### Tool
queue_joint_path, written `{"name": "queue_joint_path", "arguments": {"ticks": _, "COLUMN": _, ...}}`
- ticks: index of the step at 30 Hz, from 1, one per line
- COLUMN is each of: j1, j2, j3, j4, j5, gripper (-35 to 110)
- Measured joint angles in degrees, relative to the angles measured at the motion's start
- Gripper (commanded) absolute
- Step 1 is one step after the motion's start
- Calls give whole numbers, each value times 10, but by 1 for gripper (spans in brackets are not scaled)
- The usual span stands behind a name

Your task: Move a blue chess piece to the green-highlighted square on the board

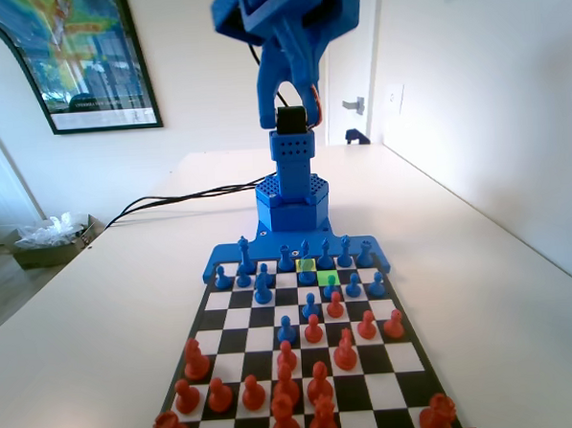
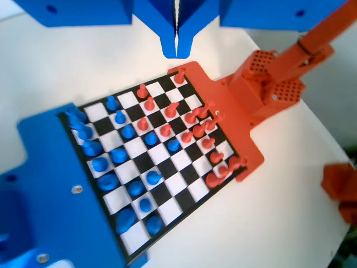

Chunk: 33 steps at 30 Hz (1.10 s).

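Hanging at the wrist view's top centre, the gripper (image 2: 176, 47) has its jaws together, empty, high above the board (image 2: 184, 167). In the fixed view's centre, the green-highlighted square (image 1: 327, 278) lies hemmed by blue pieces (image 1: 262, 290), with orange-red pieces (image 1: 313, 329) below.

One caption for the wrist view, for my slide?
Closed end effector high above the board with blue and red pieces.

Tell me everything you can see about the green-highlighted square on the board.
The green-highlighted square is one board square tinted bright green, the same size as its neighbours. In the fixed view it lies in the second row from the blue rim, diagonally next to a paler yellow-green square. A small blue piece seems to stand at it, hiding part of the tint.
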State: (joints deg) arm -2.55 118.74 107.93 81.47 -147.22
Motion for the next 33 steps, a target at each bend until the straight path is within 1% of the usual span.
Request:
{"name": "queue_joint_path", "arguments": {"ticks": 3, "j1": -5, "j2": -18, "j3": 43, "j4": -53, "j5": -42, "gripper": 1}}
{"name": "queue_joint_path", "arguments": {"ticks": 10, "j1": -30, "j2": -22, "j3": 145, "j4": -134, "j5": -131, "gripper": 1}}
{"name": "queue_joint_path", "arguments": {"ticks": 16, "j1": -40, "j2": -22, "j3": 207, "j4": -151, "j5": -160, "gripper": 1}}
{"name": "queue_joint_path", "arguments": {"ticks": 24, "j1": -40, "j2": -17, "j3": 237, "j4": -140, "j5": -159, "gripper": 1}}
{"name": "queue_joint_path", "arguments": {"ticks": 33, "j1": -26, "j2": 49, "j3": 319, "j4": -151, "j5": -194, "gripper": 1}}
